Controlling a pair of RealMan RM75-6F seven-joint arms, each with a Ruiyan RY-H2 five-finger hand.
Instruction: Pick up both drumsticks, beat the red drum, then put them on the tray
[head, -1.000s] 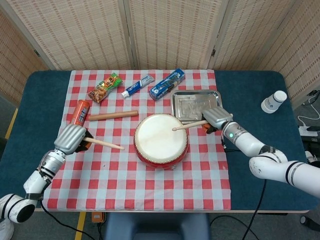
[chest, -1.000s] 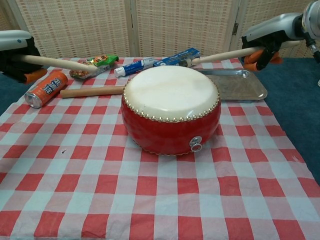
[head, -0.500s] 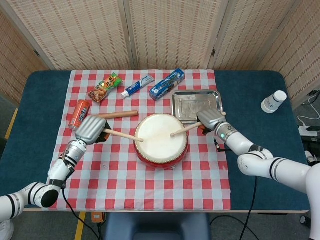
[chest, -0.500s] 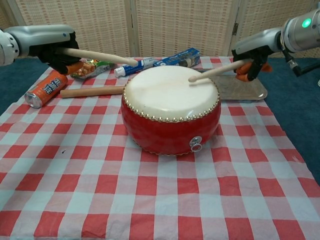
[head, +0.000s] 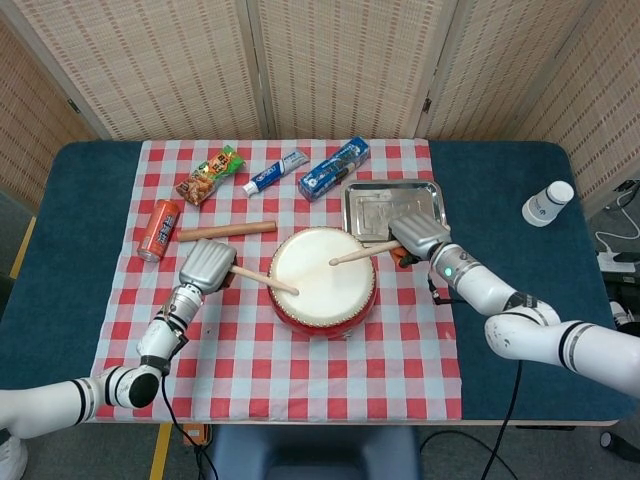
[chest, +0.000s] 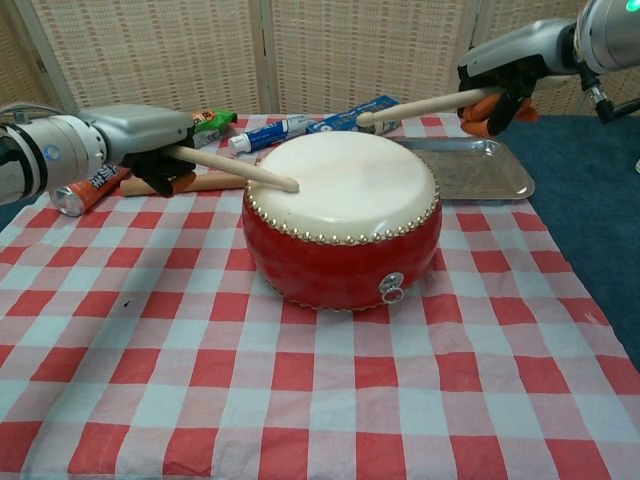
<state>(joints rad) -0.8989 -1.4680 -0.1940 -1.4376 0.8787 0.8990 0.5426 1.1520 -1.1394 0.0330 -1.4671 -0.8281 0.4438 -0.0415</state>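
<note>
1. A round red drum with a pale skin top (head: 322, 282) is seen in the middle of the red and white checked cloth (head: 300, 370) in both views.
2. A thin wooden drumstick (chest: 238, 168) is held tight in the fingers of the left hand (chest: 150, 140). In the chest view its tip is seen touching the skin near the drum's 9 o'clock edge.
3. Another thin wooden drumstick (chest: 420, 103) is held tight in the fingers of the right hand (chest: 497, 85). In the chest view its tip is seen lifted above the drum; from the head view this cannot be told.
4. Only in the head view is a white paper cup (head: 548, 203) seen, far off at 3 o'clock on the blue table (head: 520, 170).
5. A shiny square metal tray (head: 385, 205) lies at 1 o'clock from the drum. Nothing is seen lying in it.
6. A thick wooden rod (head: 225, 231) and an orange can on its side (head: 159, 229) lie at 10 o'clock.
</note>
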